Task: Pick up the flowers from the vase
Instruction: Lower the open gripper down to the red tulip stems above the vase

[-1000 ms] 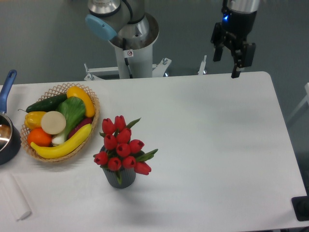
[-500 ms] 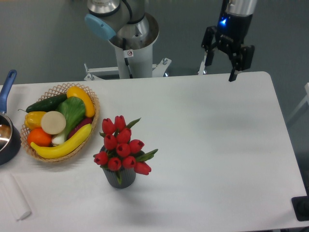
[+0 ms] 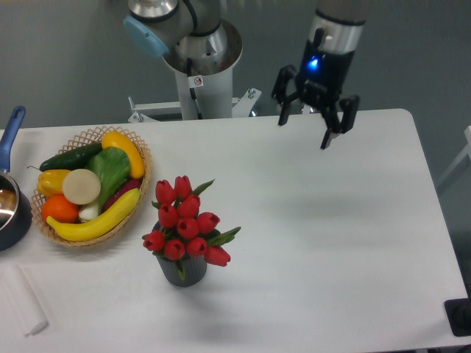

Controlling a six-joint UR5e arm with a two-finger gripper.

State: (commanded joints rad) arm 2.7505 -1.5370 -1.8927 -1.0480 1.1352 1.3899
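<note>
The flowers [image 3: 187, 220], a bunch of red tulips with green leaves, stand in the small dark grey vase [image 3: 183, 270] on the white table, left of centre and towards the front. My gripper [image 3: 304, 130] hangs in the air over the back of the table, far up and to the right of the flowers. Its two black fingers are spread wide with nothing between them, so it is open.
A wicker basket [image 3: 140, 187] of fruit and vegetables sits just left of the flowers. A blue-handled pot [image 3: 11, 197] is at the left edge. A white roll [image 3: 22, 301] lies at the front left. The arm's base [image 3: 201, 66] stands behind the table.
The gripper has travelled left and down from the table's back right corner towards the middle of the back edge. The flowers and vase have not moved.
</note>
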